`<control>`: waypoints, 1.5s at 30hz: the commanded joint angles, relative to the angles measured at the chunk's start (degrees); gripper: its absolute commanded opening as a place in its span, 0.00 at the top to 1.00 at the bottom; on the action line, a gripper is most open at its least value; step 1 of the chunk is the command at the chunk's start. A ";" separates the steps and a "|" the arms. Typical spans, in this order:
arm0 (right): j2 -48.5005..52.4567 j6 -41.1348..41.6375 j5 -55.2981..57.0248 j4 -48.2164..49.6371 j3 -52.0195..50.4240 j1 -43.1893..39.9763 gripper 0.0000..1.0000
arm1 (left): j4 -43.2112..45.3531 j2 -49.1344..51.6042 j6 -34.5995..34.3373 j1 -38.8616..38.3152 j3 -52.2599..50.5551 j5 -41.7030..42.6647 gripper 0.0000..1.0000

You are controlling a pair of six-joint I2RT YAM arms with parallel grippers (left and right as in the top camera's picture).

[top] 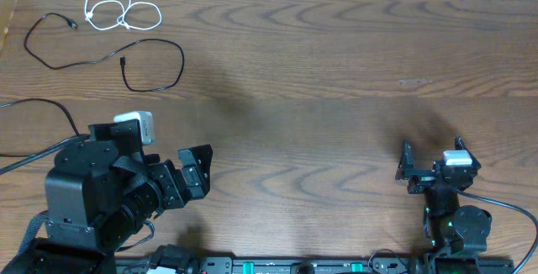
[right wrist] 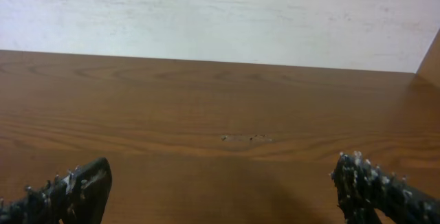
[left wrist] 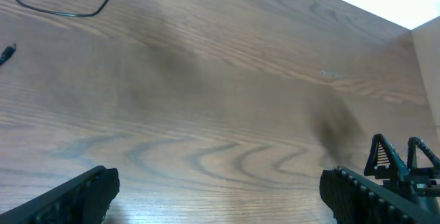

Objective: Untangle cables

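Overhead, white cable [top: 118,9] in small loops, black cable [top: 181,62] sprawled nearby

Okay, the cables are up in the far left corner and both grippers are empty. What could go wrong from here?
The white cable lies close to the far edge of the table; a careless pull might drag it off. The right gripper is far from it and the black cable, so reaching over could crowd the left gripper. The thicker black wire by the left arm could snag.
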 commanded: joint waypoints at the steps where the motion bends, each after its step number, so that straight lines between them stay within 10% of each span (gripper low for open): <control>1: -0.39 0.96 0.20 -0.31 -0.07 0.26 0.01 | -0.02 0.09 0.74 -0.09 0.50 -0.79 0.01; 45: -0.37 0.96 0.20 -0.28 -0.07 0.26 0.01 | -3.37 -1.64 5.38 0.31 -4.39 -2.93 0.02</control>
